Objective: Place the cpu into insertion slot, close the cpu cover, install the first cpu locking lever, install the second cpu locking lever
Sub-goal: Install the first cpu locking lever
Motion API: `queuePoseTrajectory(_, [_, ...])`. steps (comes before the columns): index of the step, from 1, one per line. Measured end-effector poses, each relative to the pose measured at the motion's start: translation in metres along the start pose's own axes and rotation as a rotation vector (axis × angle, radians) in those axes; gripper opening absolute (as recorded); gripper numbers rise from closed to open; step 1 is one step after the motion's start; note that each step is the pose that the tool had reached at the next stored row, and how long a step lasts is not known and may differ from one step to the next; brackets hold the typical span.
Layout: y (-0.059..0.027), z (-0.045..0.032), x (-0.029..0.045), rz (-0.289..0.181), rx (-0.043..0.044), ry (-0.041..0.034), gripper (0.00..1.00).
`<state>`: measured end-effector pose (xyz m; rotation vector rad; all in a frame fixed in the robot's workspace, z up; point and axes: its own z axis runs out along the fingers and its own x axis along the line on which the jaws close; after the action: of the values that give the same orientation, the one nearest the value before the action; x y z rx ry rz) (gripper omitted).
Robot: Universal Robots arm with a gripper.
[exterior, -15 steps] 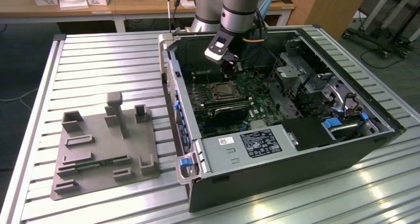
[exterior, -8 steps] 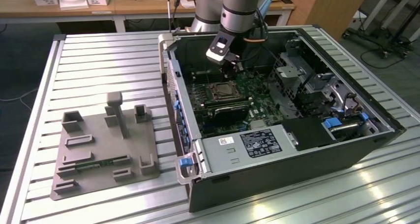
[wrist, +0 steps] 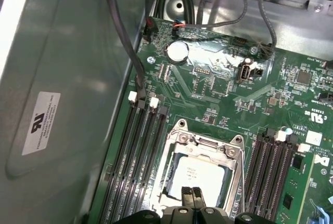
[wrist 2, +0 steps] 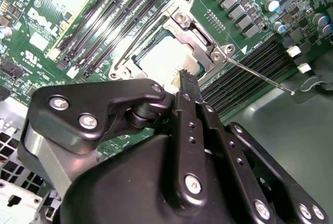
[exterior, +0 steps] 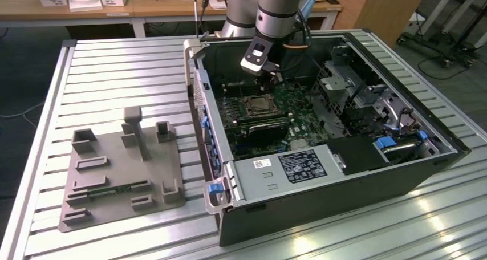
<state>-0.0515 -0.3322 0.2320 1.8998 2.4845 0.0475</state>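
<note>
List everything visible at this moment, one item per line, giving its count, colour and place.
table: one, silver slatted, under everything
computer case: one, black, open, on the table
holder plate: one, grey, on the table, exterior view's left of the case
circuit board: one, green, inside the case
insertion slot: one, shiny rim, on the board
cpu: one, silver-grey, in the slot
cpu cover: one, silver, framing the cpu
memory slots: two banks, black, flanking the slot
coin battery: one, silver, on the board
arm: one, grey, reaching into the case
tool: one, black, shut, over the cpu
</note>
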Motion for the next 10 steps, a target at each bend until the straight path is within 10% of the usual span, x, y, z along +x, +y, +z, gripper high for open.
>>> queuePoseTrajectory(10, [0.0000,0.0000,0.0000,-0.015,0.0002,0.0005,0.10])
